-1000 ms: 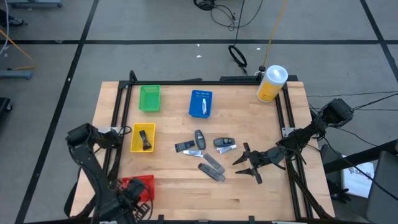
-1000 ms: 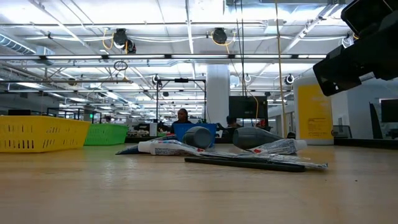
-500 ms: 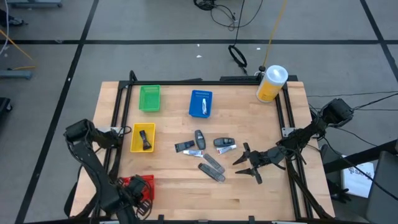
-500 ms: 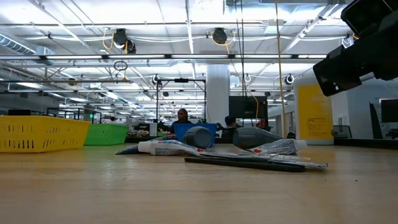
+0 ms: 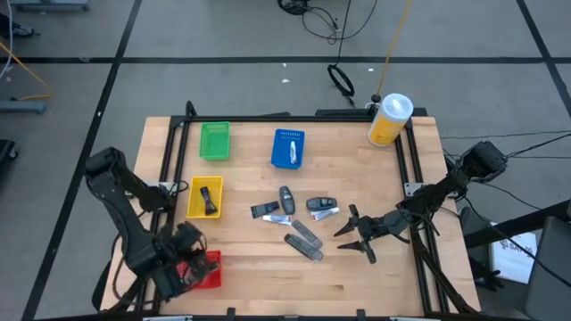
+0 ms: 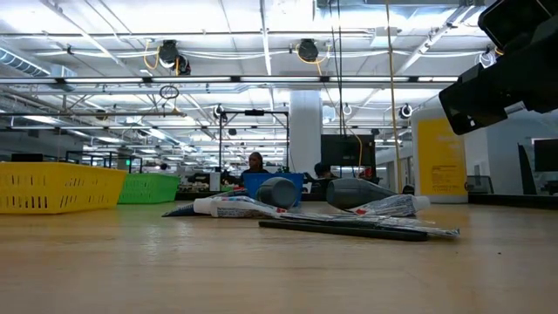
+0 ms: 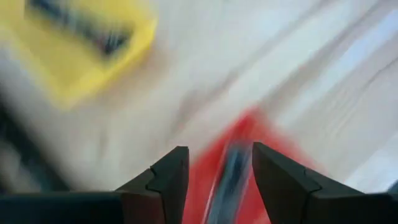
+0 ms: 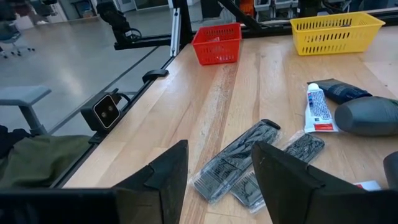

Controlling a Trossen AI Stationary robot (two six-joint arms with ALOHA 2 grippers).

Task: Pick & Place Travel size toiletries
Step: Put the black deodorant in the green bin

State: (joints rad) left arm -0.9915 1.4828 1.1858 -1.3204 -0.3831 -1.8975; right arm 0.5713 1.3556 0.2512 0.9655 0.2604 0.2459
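A cluster of travel size toiletries is lying at the middle of the wooden surface (image 5: 357, 169): two grey flat packets (image 5: 304, 239) lying side by side, dark little bottles (image 5: 286, 199), and two small whitish tubes (image 8: 317, 107) with red print. One dark item (image 5: 208, 200) is sitting in the yellow plastic tray (image 5: 204, 197), and a whitish item (image 5: 293, 152) is sitting in the blue plastic tray (image 5: 287, 148). The green plastic tray (image 5: 214, 140) is showing nothing inside from above.

The left hand (image 7: 214, 171) is hanging directly over the red plastic tray (image 5: 203, 268) at the near left corner of the surface, its fingers parted to a moderate gap. A slim dark item (image 7: 229, 180) is showing blurred between them, in the tray; it has been released.

The right hand (image 5: 354, 234) is waiting just right of the cluster, its fingers parted and holding nothing, pointing toward the grey flat packets.

For a clean placement, the left hand should be opening fully before lifting and rising straight up, so the fingers are not dragging the item or tipping the light tray. The right hand should be approaching the packets low, since flat packets offer little edge to grip.
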